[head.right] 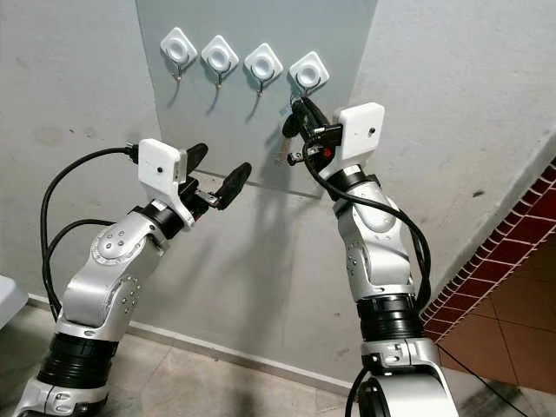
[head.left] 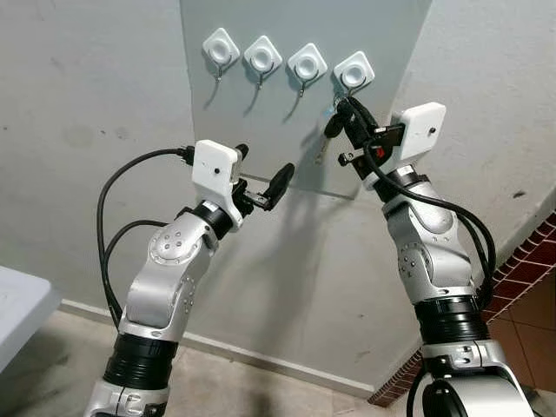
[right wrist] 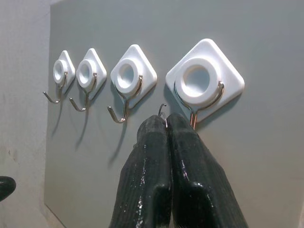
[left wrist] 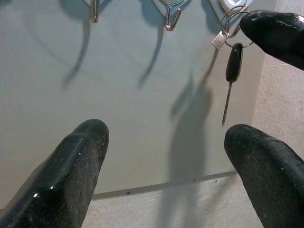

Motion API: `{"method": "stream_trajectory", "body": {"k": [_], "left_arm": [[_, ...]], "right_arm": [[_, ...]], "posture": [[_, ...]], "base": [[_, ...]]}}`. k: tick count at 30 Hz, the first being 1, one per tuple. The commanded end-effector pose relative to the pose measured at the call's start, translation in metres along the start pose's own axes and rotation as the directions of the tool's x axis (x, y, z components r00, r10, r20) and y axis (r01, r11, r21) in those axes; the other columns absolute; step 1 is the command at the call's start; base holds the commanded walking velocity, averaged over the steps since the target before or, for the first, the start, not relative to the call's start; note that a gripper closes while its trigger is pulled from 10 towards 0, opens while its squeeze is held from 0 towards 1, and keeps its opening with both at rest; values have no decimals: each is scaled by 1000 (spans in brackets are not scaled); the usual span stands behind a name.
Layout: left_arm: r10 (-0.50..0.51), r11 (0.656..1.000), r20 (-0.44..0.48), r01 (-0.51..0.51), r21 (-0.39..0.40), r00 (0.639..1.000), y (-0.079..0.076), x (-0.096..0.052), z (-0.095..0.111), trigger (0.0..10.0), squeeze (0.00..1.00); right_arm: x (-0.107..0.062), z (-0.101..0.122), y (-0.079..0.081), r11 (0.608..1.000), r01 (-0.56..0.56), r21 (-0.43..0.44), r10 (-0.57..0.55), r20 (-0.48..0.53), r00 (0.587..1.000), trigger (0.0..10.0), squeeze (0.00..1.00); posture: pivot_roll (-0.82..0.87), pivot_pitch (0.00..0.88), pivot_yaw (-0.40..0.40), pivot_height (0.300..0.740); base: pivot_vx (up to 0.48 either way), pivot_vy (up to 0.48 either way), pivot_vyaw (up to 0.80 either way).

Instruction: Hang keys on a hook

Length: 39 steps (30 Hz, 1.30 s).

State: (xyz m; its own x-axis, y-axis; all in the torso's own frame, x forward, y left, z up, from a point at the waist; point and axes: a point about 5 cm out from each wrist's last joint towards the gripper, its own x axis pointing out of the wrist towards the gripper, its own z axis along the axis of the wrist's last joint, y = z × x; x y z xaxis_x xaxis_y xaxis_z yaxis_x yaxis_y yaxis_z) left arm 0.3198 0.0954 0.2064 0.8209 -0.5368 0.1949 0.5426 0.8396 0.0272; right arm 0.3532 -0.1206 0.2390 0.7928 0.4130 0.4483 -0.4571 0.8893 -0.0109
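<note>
1. Keys [head.left: 333, 129] hang at 6 o'clock below the rightmost hook [head.left: 354, 72], ring pinched between the right gripper [head.left: 346, 111] fingers.
2. Left gripper [head.left: 261, 178] fingers apart, empty, near the panel [head.left: 304, 22].

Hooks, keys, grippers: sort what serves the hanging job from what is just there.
Job:
- keys, pinched by right gripper
- rightmost hook, just above the fingers
- grey board

Just there:
- three other hooks
- left gripper, open, holding nothing
- brick floor

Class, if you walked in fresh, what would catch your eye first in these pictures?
Four white hooks in a row on a grey wall panel. The right tool, shut on a key ring, is raised to the rightmost hook, with a black key dangling. The left tool is open, lower down.
</note>
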Motion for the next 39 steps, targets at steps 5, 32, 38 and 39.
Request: {"method": "stream_trajectory", "body": {"k": [5, 32, 38, 39], "left_arm": [[-23, 1000, 22, 23, 1, 999, -5, 3, 8, 10000, 0], [-11, 1000, 26, 11, -5, 1000, -2, 4, 10, 10000, 0], [-9, 1000, 28, 9, -8, 1000, -2, 3, 10, 10000, 0], [-8, 1000, 28, 9, -8, 1000, -2, 3, 10, 10000, 0]], "right_arm": [[5, 6, -11, 993, 56, 106, -59, 24, 998, 10000, 0], [-2, 13, -6, 970, -29, 243, -2, 128, 992, 10000, 0], [-5, 6, -11, 948, 18, 317, -56, 110, 992, 10000, 0], [-5, 5, -12, 947, 20, 321, -58, 108, 992, 10000, 0]], "posture": [[-10, 0, -49, 740], [-8, 0, -45, 740], [-7, 0, -46, 740], [-7, 0, -46, 740]], "base": [[0, 0, 0], [0, 0, 0], [0, 0, 0], [0, 0, 0]]}}
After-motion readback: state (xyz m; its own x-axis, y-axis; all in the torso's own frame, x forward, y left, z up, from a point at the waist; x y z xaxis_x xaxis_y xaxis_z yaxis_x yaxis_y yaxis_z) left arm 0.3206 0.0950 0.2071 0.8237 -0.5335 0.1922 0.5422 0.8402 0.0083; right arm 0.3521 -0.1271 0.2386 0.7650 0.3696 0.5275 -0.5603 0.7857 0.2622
